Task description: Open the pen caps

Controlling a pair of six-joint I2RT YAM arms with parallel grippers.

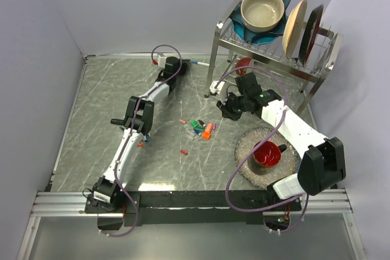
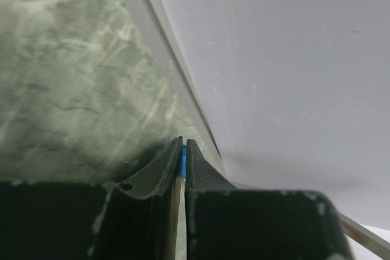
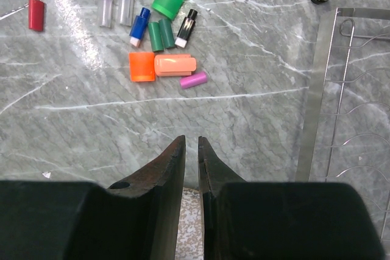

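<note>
Pen caps lie clustered mid-table, long axes mixed, bare marble all round. Left gripper at far edge by the wall, fingers pinching sthg blue. Right gripper nr dish rack, fingers nearly together, nothing between.

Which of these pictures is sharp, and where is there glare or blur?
Right wrist view: sharp on the caps, with white glare streaks across the table. Left wrist view: table soft and smeared, only the fingers crisp. Top view: evenly lit, soft shadows under the rack.
</note>
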